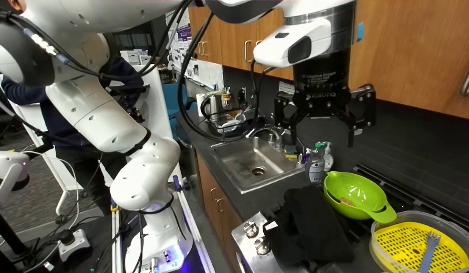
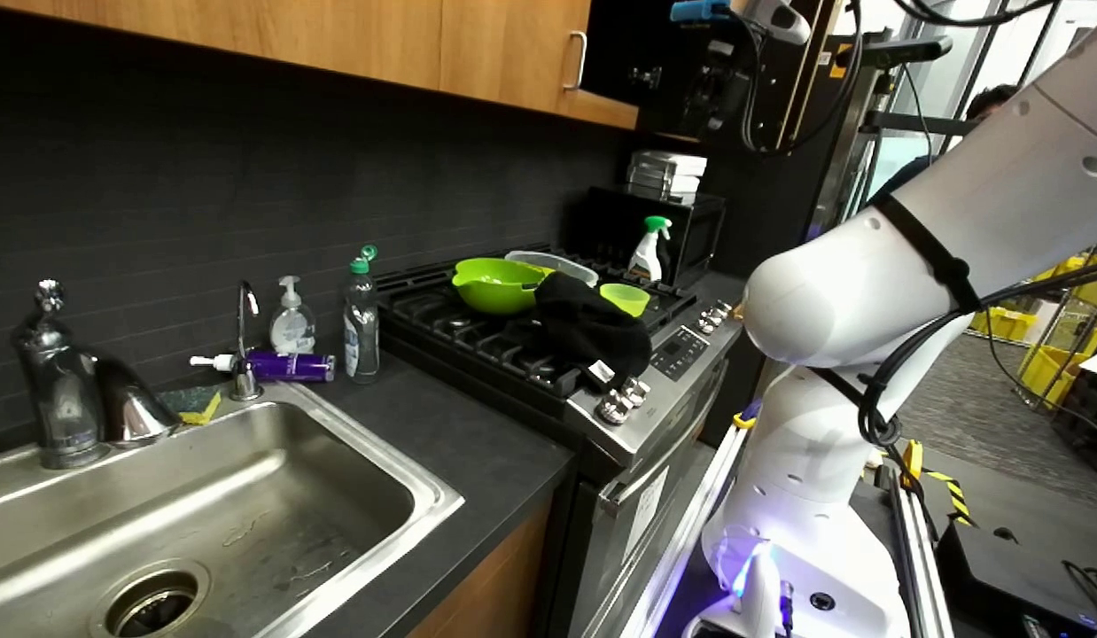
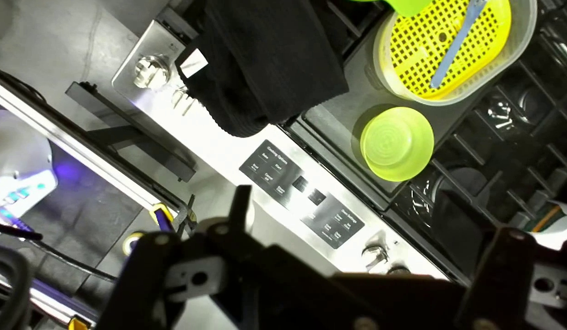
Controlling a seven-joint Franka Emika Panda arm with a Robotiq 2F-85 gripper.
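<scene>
My gripper (image 1: 322, 139) is open and empty, pointing down high above the stove; its dark fingers stand apart in the wrist view (image 3: 347, 206). Below lies a black cloth (image 1: 314, 227) draped over the stove's front, also seen in the wrist view (image 3: 274, 59). A green bowl (image 1: 365, 191) with a little brown matter inside sits behind the cloth. A clear container (image 1: 380, 248) holds a yellow perforated tray (image 1: 403, 242) with a blue fork (image 1: 429, 252) on it. A small light-green cup (image 3: 397, 144) stands beside the container, also in an exterior view (image 2: 625, 299).
A steel sink (image 1: 240, 165) with a faucet (image 2: 66, 381) lies beside the stove. A dish soap bottle (image 2: 361, 328), a pump bottle (image 2: 291, 328) and a purple bottle (image 2: 287, 366) are between them. A spray bottle (image 2: 648, 252) stands at the stove's far end. Wooden cabinets (image 1: 412, 53) hang above.
</scene>
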